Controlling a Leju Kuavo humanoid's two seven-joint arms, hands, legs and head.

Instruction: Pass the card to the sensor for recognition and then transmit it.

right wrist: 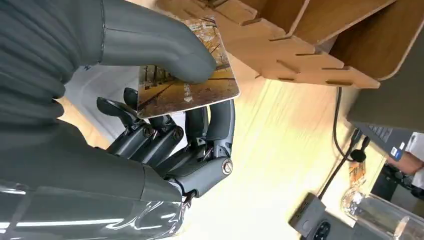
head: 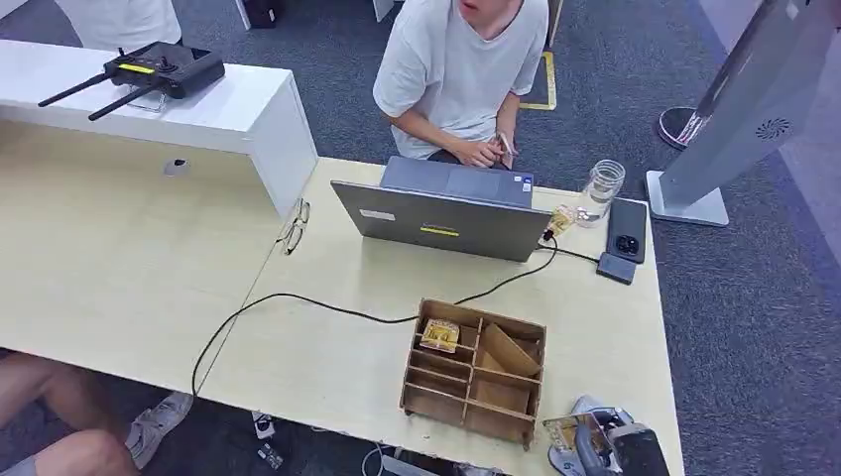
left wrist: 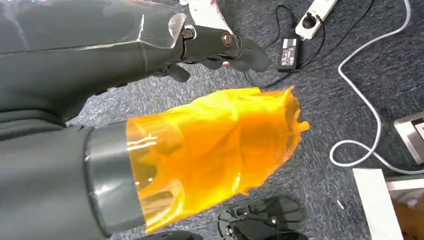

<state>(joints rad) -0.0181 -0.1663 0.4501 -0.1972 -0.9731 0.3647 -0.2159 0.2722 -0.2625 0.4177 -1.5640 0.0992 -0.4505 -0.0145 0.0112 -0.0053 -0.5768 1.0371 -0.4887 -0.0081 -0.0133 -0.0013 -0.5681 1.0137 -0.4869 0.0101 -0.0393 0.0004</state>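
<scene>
Our right hand (right wrist: 165,125) pinches the card (right wrist: 187,82) under its thumb, just beside the wooden box (head: 476,372). Our left hand (left wrist: 210,45) hangs over carpet, fingers open, empty.

- From the head view we look steeply down from high up across the table (head: 327,367) toward the laptop (head: 446,213).
- Our left wrist view sits close behind the left hand (left wrist: 215,47), facing the carpet (left wrist: 350,55).
- Our right wrist view, close behind the right hand (right wrist: 170,145), shares the wooden organizer (right wrist: 300,45) with the head view.
</scene>
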